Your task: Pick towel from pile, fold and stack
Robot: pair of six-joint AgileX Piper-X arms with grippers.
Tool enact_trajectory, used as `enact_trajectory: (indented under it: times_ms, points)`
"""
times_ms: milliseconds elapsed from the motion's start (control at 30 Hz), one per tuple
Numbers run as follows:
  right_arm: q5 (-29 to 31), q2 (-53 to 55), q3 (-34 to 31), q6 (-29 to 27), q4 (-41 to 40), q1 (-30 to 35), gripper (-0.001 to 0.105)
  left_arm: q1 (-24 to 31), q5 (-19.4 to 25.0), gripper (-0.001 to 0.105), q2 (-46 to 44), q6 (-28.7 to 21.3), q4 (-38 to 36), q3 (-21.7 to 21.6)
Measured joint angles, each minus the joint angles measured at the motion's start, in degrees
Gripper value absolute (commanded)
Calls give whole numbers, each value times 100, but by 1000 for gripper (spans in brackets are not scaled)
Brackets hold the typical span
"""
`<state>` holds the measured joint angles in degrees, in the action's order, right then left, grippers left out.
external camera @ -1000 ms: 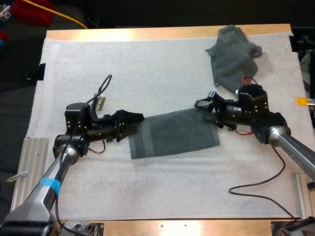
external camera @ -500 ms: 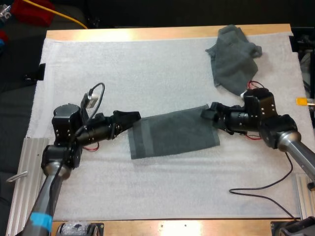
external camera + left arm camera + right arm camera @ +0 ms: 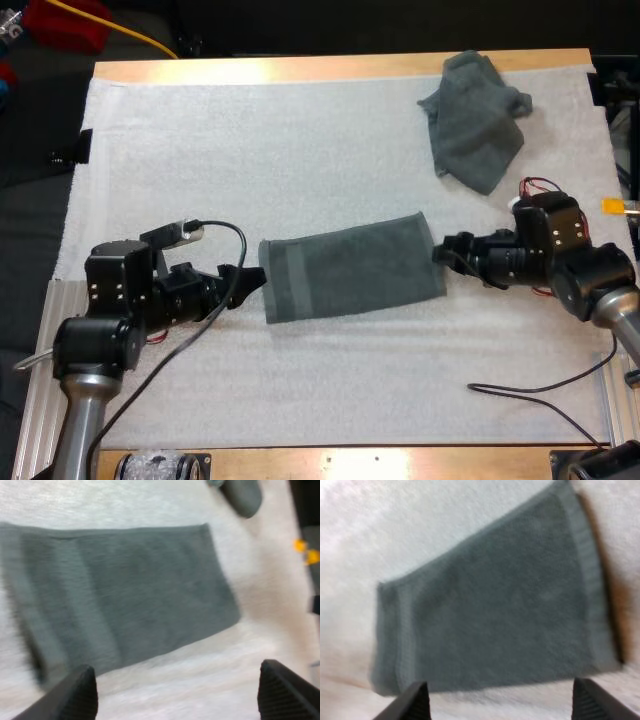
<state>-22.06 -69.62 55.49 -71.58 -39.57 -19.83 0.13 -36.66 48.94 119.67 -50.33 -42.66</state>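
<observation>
Okay, quick pass. Flat towel (image 3: 352, 265) lies about mid-mat, dark grey-green, folded into a long rectangle. It is slightly tilted, so its right end sits a little farther from me than its left. A woven band runs across the left short end. It rests flat on the white mat (image 3: 300, 140), which covers most of the wooden table (image 3: 330, 68).

My left gripper (image 3: 250, 280) is high over the mat and points at the towel's left short end, tips just beside that edge. From above I can't tell if they touch it. In the left wrist camera its fingers (image 3: 75, 695) stand wide apart with bare mat between them, and the towel stretches away ahead. One finger is near the banded end, and whether it meets the cloth doesn't show here either. So: wide, holding nothing.

My right gripper (image 3: 445, 250) does the same from the other side, pointing at the middle of the towel's right short end, tips just beside it. In the right wrist camera its fingers (image 3: 412, 702) are spread wide, with the towel lying ahead of them and clear of both. Wide as well, holding nothing.

Crumpled towel (image 3: 475, 120) sits bunched near the mat's far right corner, well apart from the flat towel and from both grippers, on my right arm's side. The left wrist camera catches a bit of it beyond the flat towel's far end.
</observation>
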Motion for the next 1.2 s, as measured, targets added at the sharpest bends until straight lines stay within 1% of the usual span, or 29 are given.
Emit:
enact_trajectory:
  times_ms: [167, 233, 333, 500, 700, 967, 1067, 1200]
  points:
    - [515, 124, 391, -642, -784, 0, 58, 0, 655, 65, -237, -661, -1029, -532]
    - [641, 125, 560, -858, -1010, 0, 58, 0, 810, 65, -316, -851, -1305, -686]
    - [695, 125, 736, -1033, -1099, 0, 58, 0, 901, 65, -440, -934, -1475, -806]
    - [929, 125, 781, -1329, -1074, 0, 58, 0, 930, 65, -505, -975, -1592, -813]
    - [967, -109, 781, -1512, -829, 0, 58, 0, 929, 65, -505, -975, -1594, -813]
    - [950, -964, 781, -1867, -592, 13, 58, 0, 500, 65, -505, -975, -1599, -813]
    - [767, -1262, 781, -1928, -504, 110, 58, 0, 484, 65, -505, -975, -1599, -813]
    - [425, -1610, 781, -1946, -294, 433, 58, 0, 380, 65, -505, -975, -1599, -813]
